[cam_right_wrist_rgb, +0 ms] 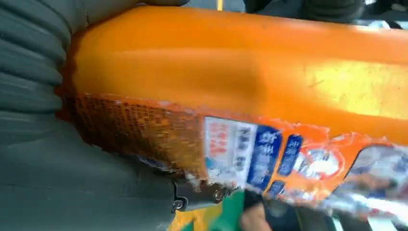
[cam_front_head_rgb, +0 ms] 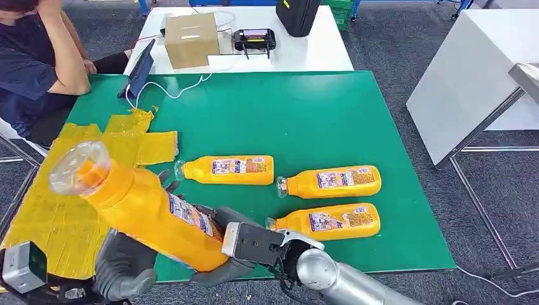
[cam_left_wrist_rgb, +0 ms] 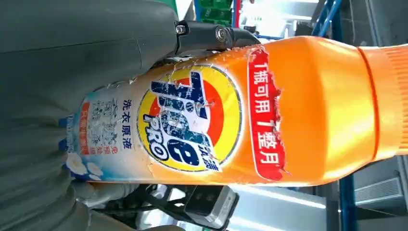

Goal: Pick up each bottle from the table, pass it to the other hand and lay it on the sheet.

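Orange bottle (cam_front_head_rgb: 149, 213) in right hand, tilted, cap pointing up-left over yellow sheet (cam_front_head_rgb: 57, 216)

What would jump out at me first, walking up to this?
A big orange bottle held up close to the camera, gripped by the right hand. Behind it, three more orange bottles lie on the green table, with a yellow sheet at its left.
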